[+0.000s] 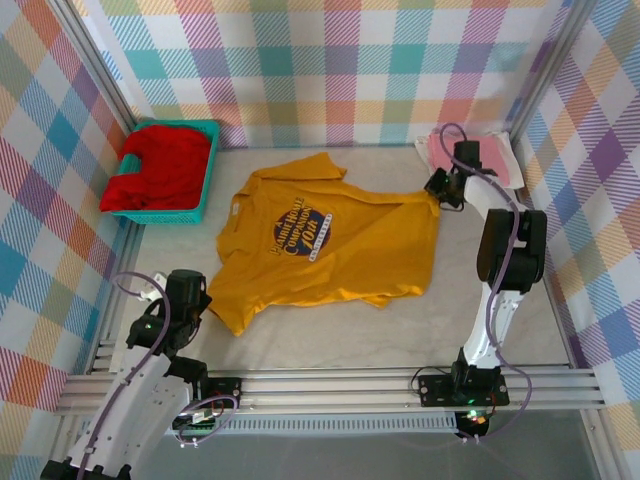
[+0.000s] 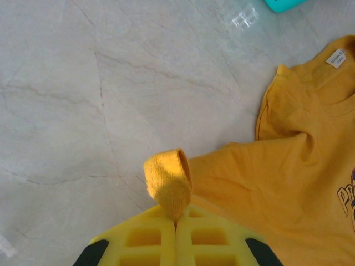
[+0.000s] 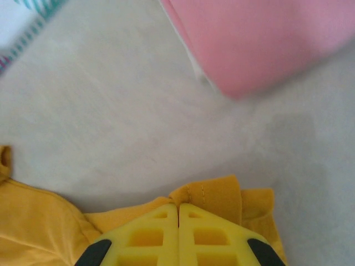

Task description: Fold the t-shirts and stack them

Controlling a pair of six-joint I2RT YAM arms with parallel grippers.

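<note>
The mustard-yellow t-shirt [image 1: 320,240] with a dark round chest print lies spread across the middle of the table. My left gripper [image 1: 203,303] is shut on its near-left corner, and a curl of yellow cloth [image 2: 169,183] stands up from the closed left gripper [image 2: 176,221]. My right gripper [image 1: 441,193] is shut on the shirt's far-right corner, where the stitched hem [image 3: 213,197] bunches ahead of the closed right gripper [image 3: 178,206]. The pink t-shirt [image 1: 490,157] lies folded at the back right, just beyond the right gripper, and shows as pink cloth [image 3: 260,39]. The red t-shirt [image 1: 160,165] sits crumpled in the basket.
A teal plastic basket [image 1: 207,165] stands at the back left, its corner [image 2: 283,4] showing in the left wrist view. Plaid walls close in the back and both sides. An aluminium rail [image 1: 330,385] runs along the near edge. Bare marble-like tabletop [image 1: 330,330] lies in front of the shirt.
</note>
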